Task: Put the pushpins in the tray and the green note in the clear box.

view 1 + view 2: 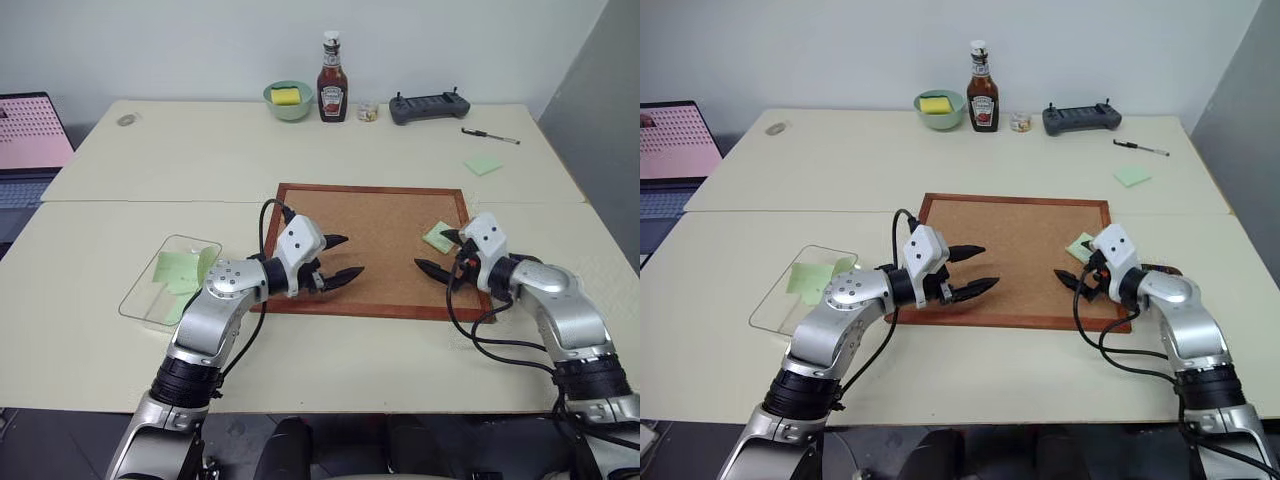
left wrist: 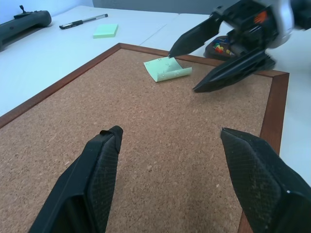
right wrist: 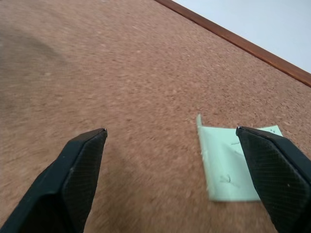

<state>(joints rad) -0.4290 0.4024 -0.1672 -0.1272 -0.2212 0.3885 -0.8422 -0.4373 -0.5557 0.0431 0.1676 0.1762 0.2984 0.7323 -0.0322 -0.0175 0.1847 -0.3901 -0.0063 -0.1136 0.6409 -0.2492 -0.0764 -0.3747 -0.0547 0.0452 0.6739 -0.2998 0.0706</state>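
Observation:
A pale green note (image 1: 437,237) lies slightly curled on the corkboard (image 1: 380,230), near its right edge. My right gripper (image 1: 430,249) hovers open just over it, one fingertip (image 2: 171,52) above the note's corner (image 2: 167,69). In the right wrist view the note (image 3: 231,165) sits close to one finger. My left gripper (image 1: 352,255) is open and empty over the board's front left part. The clear box (image 1: 135,305) on the left holds green paper (image 1: 180,270). Behind the right gripper, the dark tray (image 2: 212,48) holds coloured pushpins (image 2: 221,48).
Another green note (image 1: 482,165) and a pen (image 1: 490,135) lie at the far right. A ketchup bottle (image 1: 332,80), a green bowl (image 1: 288,98) and a black controller (image 1: 428,106) stand along the back edge. A laptop (image 1: 30,135) sits at the left.

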